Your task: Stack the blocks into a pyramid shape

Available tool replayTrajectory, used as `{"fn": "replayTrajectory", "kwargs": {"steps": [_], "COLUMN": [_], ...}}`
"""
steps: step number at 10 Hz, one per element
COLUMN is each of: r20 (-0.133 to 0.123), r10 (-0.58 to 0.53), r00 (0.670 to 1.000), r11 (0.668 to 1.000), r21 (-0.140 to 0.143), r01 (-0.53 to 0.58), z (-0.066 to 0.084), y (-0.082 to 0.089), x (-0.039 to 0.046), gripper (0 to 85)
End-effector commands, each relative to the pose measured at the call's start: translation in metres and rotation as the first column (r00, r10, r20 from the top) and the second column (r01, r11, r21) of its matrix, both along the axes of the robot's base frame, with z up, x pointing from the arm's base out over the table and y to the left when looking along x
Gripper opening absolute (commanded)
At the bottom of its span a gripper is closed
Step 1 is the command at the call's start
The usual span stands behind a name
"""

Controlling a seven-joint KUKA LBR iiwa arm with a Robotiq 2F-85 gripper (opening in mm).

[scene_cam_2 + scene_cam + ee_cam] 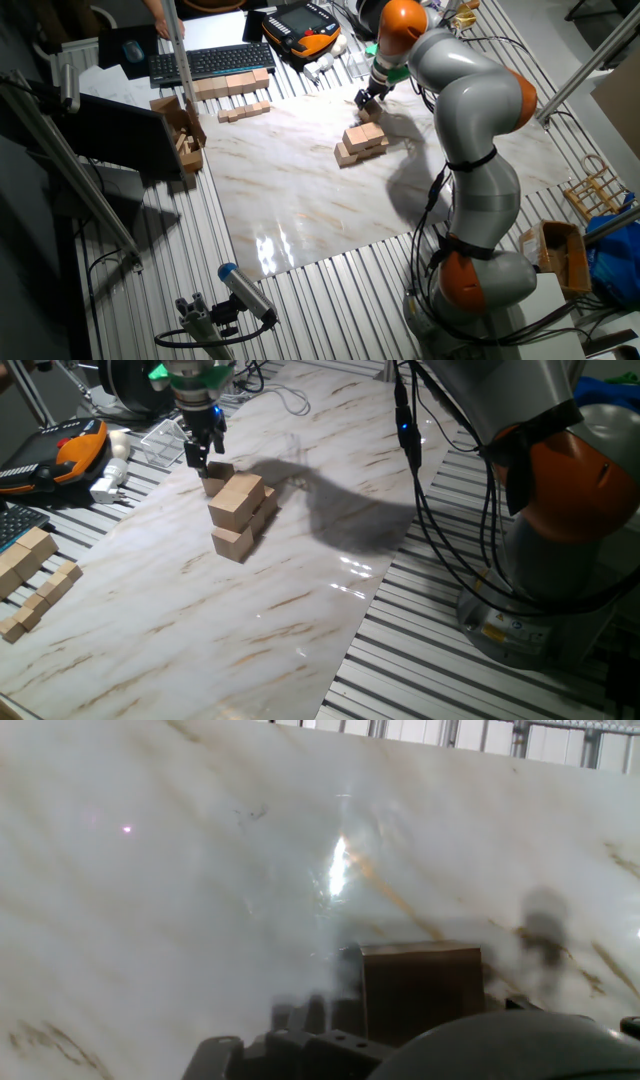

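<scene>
A pile of light-tan blocks [238, 512] stands on the marble board, also seen in the other fixed view [361, 145]; it has two layers. My gripper [201, 463] hovers at the pile's far end, open above one more block [220, 476], which sits just behind the pile. From the other side, the gripper [365, 101] and that block [371, 113] sit behind the pile. In the hand view that block [421, 991] looks dark and close, low in the frame; my fingertips are hidden.
Smaller wooden pieces [30, 575] lie off the board at the left edge. An orange pendant [70, 450] and a white plug [112, 480] lie at the back left. A keyboard [205, 62] is beyond the board. The arm's cables [425, 490] hang on the right.
</scene>
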State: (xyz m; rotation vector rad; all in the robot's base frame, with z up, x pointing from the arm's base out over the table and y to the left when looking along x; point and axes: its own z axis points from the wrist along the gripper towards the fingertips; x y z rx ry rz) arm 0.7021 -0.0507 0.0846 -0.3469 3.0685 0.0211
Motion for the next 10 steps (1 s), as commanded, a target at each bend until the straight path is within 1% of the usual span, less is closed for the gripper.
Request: {"fn": "replayTrajectory", "kwargs": {"steps": [1, 4, 7, 8, 10], "r20": [0.001, 0.006, 0.014, 0.023, 0.030], "r10": [0.005, 0.011, 0.015, 0.018, 0.017], "r00": [1.000, 1.000, 1.000, 1.000, 0.999], "r11": [1.000, 1.000, 1.000, 1.000, 1.000], "r21": [0.003, 0.011, 0.012, 0.004, -0.002], "r01": [-0.005, -0.011, -0.015, -0.018, -0.017], "z": [-0.003, -0.009, -0.013, -0.013, -0.015], "y": [-0.001, -0.005, -0.007, -0.008, -0.008], "x": [0.0010, 0.0022, 0.0024, 0.0021, 0.0022], "gripper": [85.0, 85.0, 85.0, 68.0, 68.0]}}
